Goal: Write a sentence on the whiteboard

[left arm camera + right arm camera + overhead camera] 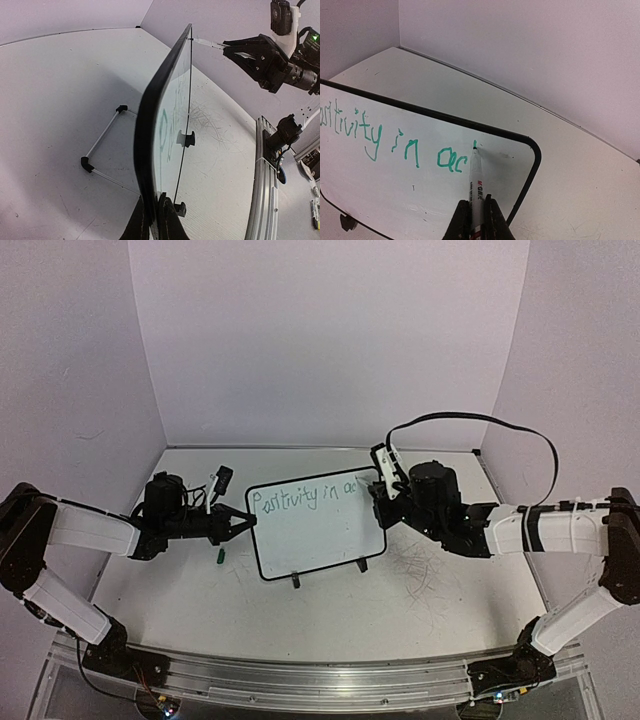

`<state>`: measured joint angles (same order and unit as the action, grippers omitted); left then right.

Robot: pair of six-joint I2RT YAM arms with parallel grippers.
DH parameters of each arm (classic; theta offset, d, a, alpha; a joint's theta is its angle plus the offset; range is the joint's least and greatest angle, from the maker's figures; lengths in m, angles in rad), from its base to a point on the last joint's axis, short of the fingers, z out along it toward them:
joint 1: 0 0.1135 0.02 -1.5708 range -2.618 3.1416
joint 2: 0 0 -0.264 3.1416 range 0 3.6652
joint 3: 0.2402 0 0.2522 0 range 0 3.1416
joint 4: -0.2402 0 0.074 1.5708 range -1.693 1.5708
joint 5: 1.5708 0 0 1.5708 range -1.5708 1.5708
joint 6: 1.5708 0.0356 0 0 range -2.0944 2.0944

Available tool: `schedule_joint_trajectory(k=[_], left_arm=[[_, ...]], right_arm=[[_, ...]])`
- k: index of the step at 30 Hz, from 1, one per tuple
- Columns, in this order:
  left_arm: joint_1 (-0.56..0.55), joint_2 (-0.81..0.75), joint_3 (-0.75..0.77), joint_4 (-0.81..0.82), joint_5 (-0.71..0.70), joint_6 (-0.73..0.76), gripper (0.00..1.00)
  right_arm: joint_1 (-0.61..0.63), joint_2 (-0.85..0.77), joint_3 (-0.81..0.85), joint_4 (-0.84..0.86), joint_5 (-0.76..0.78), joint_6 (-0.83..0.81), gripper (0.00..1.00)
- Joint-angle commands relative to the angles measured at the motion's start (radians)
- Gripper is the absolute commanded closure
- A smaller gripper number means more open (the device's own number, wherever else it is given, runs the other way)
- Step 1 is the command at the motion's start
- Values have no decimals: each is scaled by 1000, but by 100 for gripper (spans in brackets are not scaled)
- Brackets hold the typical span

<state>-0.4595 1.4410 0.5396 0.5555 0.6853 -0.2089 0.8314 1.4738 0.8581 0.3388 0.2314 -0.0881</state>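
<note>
The whiteboard stands on its feet at the table's middle, tilted back on a wire stand. The sentence runs along its top in green, reading "Positivity in ac" plus one short stroke. My left gripper is shut on the board's left edge; in the left wrist view the black rim sits between my jaws. My right gripper is shut on a white marker. Its tip touches the board just right of the "c". The right gripper hovers at the board's upper right corner.
A small green marker cap lies on the table under my left arm. Faint grey scribbles mark the tabletop right of the board. Pale walls close in the back and both sides. A metal rail runs along the near edge.
</note>
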Motion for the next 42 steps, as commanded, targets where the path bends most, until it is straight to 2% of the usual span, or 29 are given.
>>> schedule_joint_trajectory(k=[1, 42], left_arm=[[1, -4, 14, -3, -63, 60, 100], [-4, 1, 19, -15, -70, 63, 100]], right_arm=[[-2, 0, 18, -16, 7, 25, 100], [1, -75, -51, -46, -38, 71, 100]])
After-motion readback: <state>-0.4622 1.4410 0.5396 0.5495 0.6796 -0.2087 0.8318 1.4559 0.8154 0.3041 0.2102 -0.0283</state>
